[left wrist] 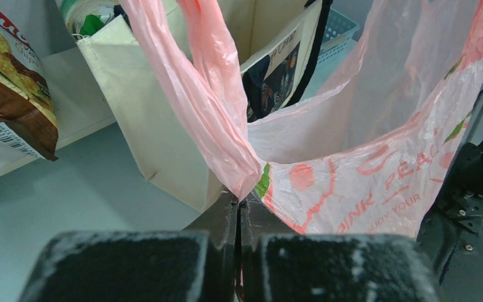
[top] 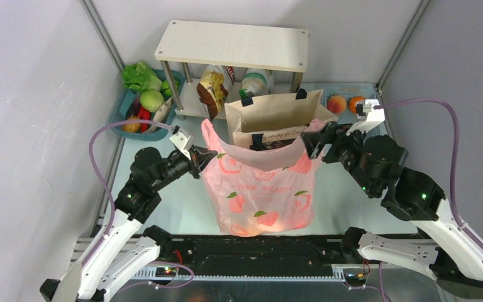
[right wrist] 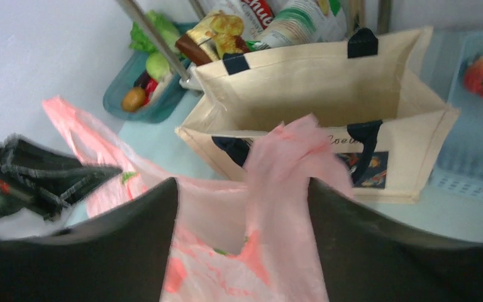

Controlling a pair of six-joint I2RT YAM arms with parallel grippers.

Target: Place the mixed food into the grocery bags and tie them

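on the desk (top: 352, 189), just before the canvas tote (top: 277, 116), the pink bag (top: 261, 189) is held upright, mouth stretched, presumably for loading or tying: one handle is pinched in the closed left fingers (left wrist: 223, 220), the other stands ungripped between the parted right fingers (right wrist: 132, 233).

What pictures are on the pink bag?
Peaches with green leaves on the pink bag, best in the top view.

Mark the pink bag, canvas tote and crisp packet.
pink bag (top: 261, 192): top external view, printed front panel.
canvas tote (right wrist: 317, 94): right wrist view, inner back wall.
crisp packet (left wrist: 9, 85): left wrist view, front face.
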